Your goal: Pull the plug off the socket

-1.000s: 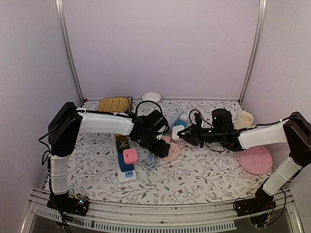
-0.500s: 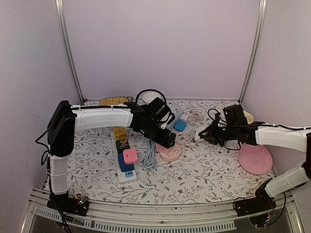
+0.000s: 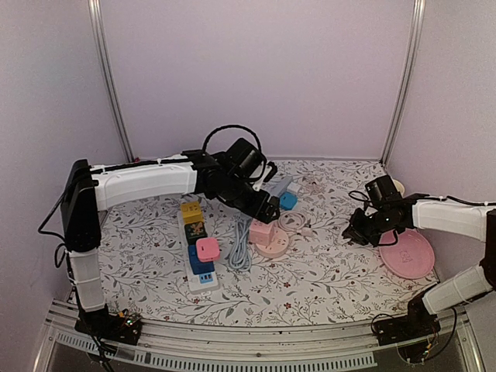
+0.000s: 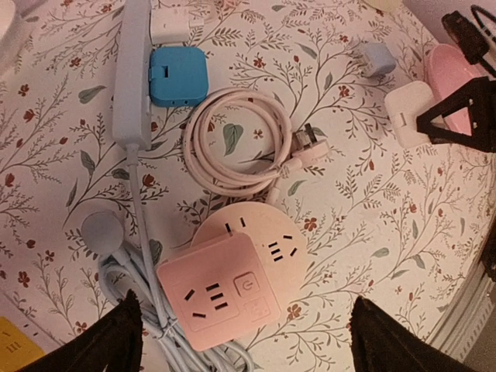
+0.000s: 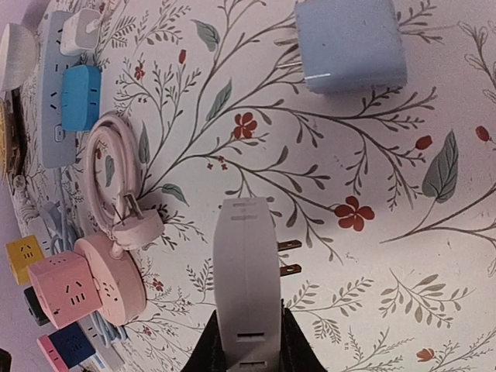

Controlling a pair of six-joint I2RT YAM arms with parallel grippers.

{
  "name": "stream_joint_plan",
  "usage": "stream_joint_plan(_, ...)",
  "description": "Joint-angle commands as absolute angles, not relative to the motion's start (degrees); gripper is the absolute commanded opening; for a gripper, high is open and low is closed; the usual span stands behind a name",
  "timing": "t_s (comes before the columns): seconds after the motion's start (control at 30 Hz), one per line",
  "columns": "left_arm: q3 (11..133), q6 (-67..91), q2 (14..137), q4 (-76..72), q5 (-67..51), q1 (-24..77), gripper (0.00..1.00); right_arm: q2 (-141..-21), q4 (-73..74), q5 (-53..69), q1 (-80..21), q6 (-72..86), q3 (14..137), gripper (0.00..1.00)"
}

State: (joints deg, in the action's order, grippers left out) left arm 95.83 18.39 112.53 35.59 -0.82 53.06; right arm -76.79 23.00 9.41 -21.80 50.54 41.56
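The right gripper [image 3: 357,232] is clamping a white plug [image 5: 246,279] by its flat sides, leaving the metal pins [image 5: 288,257] sticking out bare above the flowered table [image 3: 325,279]; the plug is sitting in no socket, so the pull itself looks done. It is being held well apart from the pink socket cube [image 4: 219,291], near the pink plate [image 3: 409,256]; the left gripper [image 3: 269,211] is hovering over that cube with fingers spread wide, gripping nothing, probably placed there to steady it; a coiled cable [image 4: 232,139] is lying just beside the cube.
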Motion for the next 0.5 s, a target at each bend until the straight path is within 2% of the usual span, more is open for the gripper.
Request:
stream_joint_plan(0.0,96.59,18.32,110.44,36.32,-0.46,52.66,0.93,-77.58,26.59,7.55,-20.99,48.94,40.83,0.06)
stream_joint_plan(0.23,95.62,18.48,109.66,36.3,-0.14,52.58,0.93,-78.11,28.4,7.08,-20.62,47.78,40.89,0.18)
stream_joint_plan(0.47,93.99,18.83,108.73,35.7,0.0,52.58,0.93,-78.68,29.82,6.7,-20.63,47.11,41.62,0.35)
